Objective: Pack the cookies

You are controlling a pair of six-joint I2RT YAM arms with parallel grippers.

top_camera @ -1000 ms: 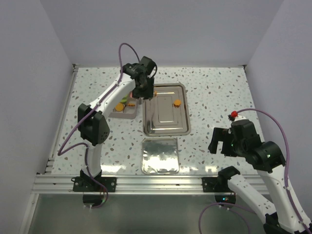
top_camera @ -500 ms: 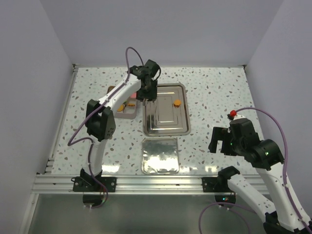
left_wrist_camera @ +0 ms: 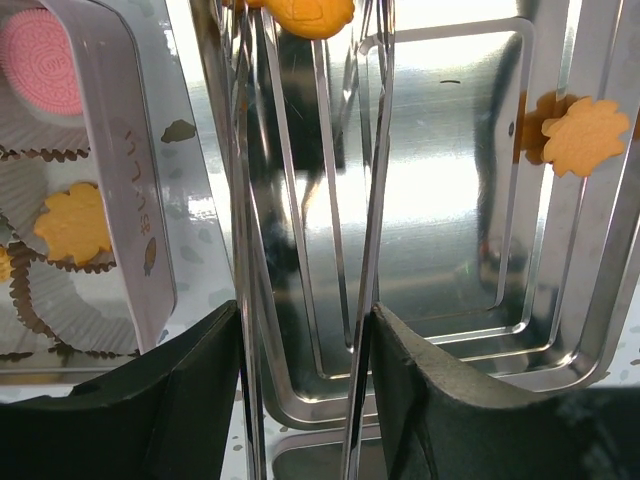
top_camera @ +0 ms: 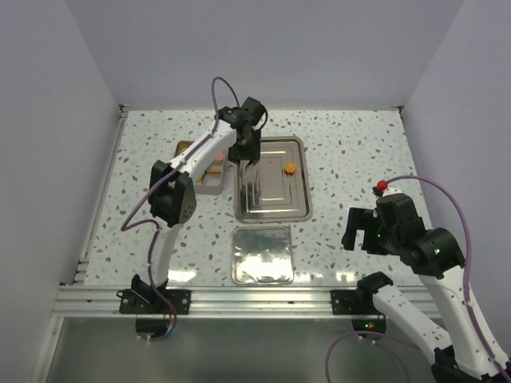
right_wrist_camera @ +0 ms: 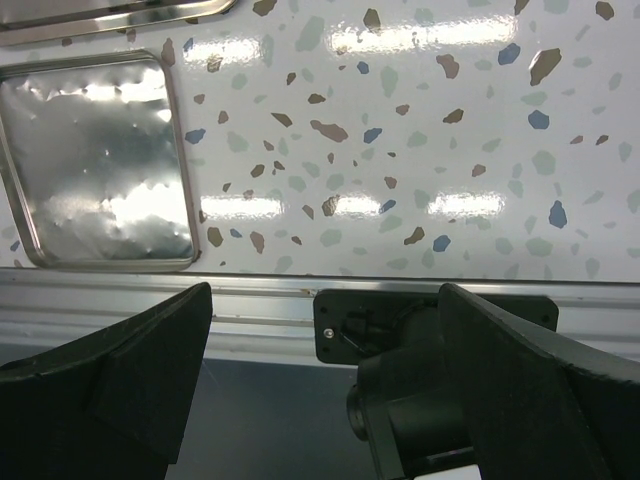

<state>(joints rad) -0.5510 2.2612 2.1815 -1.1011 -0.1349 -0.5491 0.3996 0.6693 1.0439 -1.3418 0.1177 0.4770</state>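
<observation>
Pink round cookie (left_wrist_camera: 40, 75) sits in the grey box (left_wrist_camera: 130, 200), left of the shiny steel tray (left_wrist_camera: 440, 250).
My left gripper (left_wrist_camera: 305, 335) holds metal tongs (left_wrist_camera: 377, 180) open around an orange flower-shaped cookie (left_wrist_camera: 300, 14); a second orange cookie (left_wrist_camera: 583, 135) lies in the tray; my right gripper (right_wrist_camera: 325, 300) is spread, empty.

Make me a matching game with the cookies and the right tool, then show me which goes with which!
Things:
1. pink cookie
2. flower-shaped orange cookie
3. topmost orange cookie in the left wrist view
4. right tool

Places or states:
A. lying in the steel tray
B. between the open tips of the tongs
C. sitting in the box on the left
D. open, holding nothing

Pairs: 1-C, 2-A, 3-B, 4-D
</observation>
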